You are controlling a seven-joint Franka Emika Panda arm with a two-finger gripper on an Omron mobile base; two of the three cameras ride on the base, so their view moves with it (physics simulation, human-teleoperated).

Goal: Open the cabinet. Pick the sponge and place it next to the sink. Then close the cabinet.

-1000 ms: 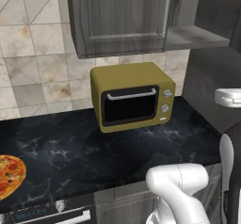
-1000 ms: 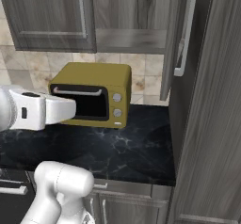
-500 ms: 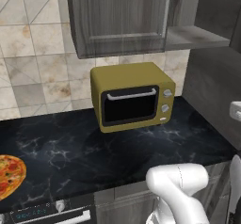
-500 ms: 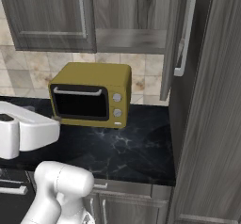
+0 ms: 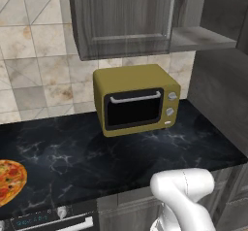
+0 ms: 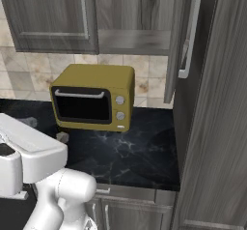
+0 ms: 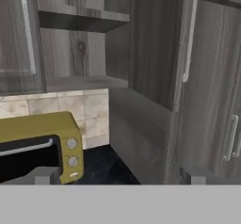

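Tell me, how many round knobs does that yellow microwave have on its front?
2. Both sit on the right side of the microwave front, beside its black door: the upper knob directly above the lower knob. None appear hidden.

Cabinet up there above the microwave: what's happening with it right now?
The cabinet's right door is swung open, its left door shut. The bottom shelf that shows looks bare; no sponge can be seen. The gripper is open, holds nothing and faces the opened cabinet from a distance. The microwave sits shut on the dark counter.
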